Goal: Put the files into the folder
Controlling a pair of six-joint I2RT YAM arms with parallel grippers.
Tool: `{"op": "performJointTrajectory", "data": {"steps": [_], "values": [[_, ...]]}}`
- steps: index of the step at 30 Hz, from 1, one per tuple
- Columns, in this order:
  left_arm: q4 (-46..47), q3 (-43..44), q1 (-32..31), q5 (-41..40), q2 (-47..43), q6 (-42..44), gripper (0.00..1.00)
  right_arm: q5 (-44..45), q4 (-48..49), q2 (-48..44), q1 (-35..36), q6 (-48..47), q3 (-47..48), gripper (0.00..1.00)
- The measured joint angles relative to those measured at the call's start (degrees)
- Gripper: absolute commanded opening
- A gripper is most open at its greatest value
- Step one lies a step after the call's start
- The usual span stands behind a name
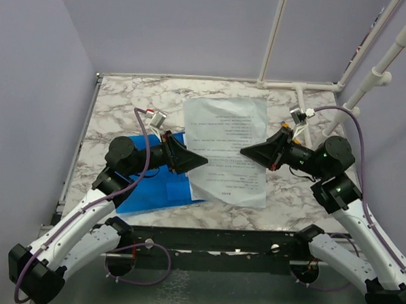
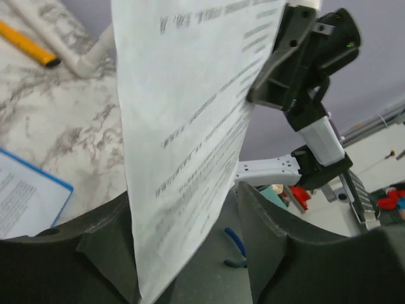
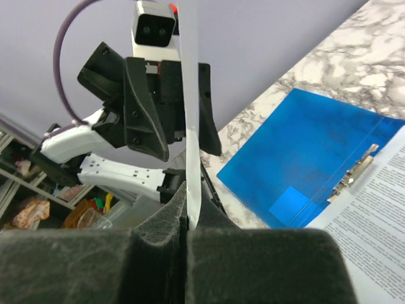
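Marble-look table is taking up most of the top view, with white pipe framing standing along its far edge. The blue folder is lying open and flat on the near-left part, partly hidden under my left arm. Another printed page is lying on it. The big file sheet is hanging in the air over the middle of the table between my two pincers, and its left side is overlapping the folder from above. My right pincer is pinching the sheet's right edge, and in the wrist view the pads are pressing tight together on the paper. My left pincer is sitting at the sheet's left edge with the paper running between its fingers. Those are looking spread apart, not clamped. A little metal clip is showing inside the folder, just beside that other page.
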Motion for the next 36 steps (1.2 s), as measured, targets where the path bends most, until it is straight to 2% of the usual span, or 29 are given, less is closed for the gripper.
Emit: {"op": "performJointTrajectory", "data": {"steps": [5,11,17,26,36], "values": [[-9.8,1.0,0.0,-6.9,0.7,4.7,0.72,5.4,-7.0,2.1,0.0,-2.7,3.9,0.01],[-22.9,2.3,0.0,-20.2,1.8,9.6,0.81,12.0,-15.1,7.0,0.0,-5.4,7.6,0.01],[-33.3,2.7,0.0,-32.0,3.8,11.8,0.99,17.3,-22.4,13.1,0.0,-7.3,10.9,0.00],[-40.9,2.6,0.0,-44.1,7.5,12.4,0.99,18.8,-28.1,23.3,0.0,-7.6,17.3,0.00],[-42.3,-0.7,0.0,-48.5,13.6,12.3,0.99,18.2,-29.7,32.2,-0.2,-5.9,20.5,0.00]]}}
